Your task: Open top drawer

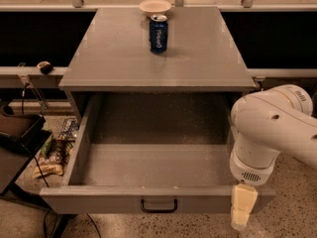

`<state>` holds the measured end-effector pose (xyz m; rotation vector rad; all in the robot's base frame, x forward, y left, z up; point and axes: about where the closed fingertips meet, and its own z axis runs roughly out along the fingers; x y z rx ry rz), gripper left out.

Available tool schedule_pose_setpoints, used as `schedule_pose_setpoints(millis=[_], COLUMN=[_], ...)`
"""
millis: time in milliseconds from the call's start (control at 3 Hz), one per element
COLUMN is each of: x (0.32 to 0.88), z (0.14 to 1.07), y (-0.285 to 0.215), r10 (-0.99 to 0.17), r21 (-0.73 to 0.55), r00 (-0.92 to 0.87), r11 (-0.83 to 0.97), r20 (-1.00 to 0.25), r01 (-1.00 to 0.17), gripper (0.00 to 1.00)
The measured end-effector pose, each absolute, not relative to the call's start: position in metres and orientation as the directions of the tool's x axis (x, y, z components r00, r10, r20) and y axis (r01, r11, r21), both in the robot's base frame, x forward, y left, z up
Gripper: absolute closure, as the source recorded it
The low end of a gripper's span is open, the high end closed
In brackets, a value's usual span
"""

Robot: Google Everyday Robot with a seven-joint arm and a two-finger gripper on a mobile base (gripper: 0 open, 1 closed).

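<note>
The top drawer [148, 200] of the grey cabinet stands pulled far out toward me. Its deep grey interior [153, 162] is bare, and its small black pull handle [158, 205] sits in the middle of the flat front panel. My white arm [270, 133] hangs over the drawer's front right corner. My gripper [242, 207], a cream-coloured tip below the arm's wrist, overlaps the right end of the front panel, well to the right of the handle.
A blue can [158, 32] and a small white bowl [154, 6] stand on the cabinet top [198, 53]. Snack packets [54, 150] lie on the floor to the left, and a dark box sits on a black raised surface there. Cables run at the lower left.
</note>
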<state>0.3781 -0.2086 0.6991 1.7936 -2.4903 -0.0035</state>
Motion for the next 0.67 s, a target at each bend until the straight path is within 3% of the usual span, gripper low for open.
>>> schedule_pose_setpoints(millis=[333, 667], x=[0.375, 0.367], z=[0.732, 0.811], y=[-0.196, -0.176], r10=[-0.943, -0.922], r21=[-0.04, -0.223], r00=[-0.314, -0.342], r11=[0.311, 0.3], r20=[0.11, 0.181], r01=[-0.95, -0.928], gripper=[0.0, 0.0])
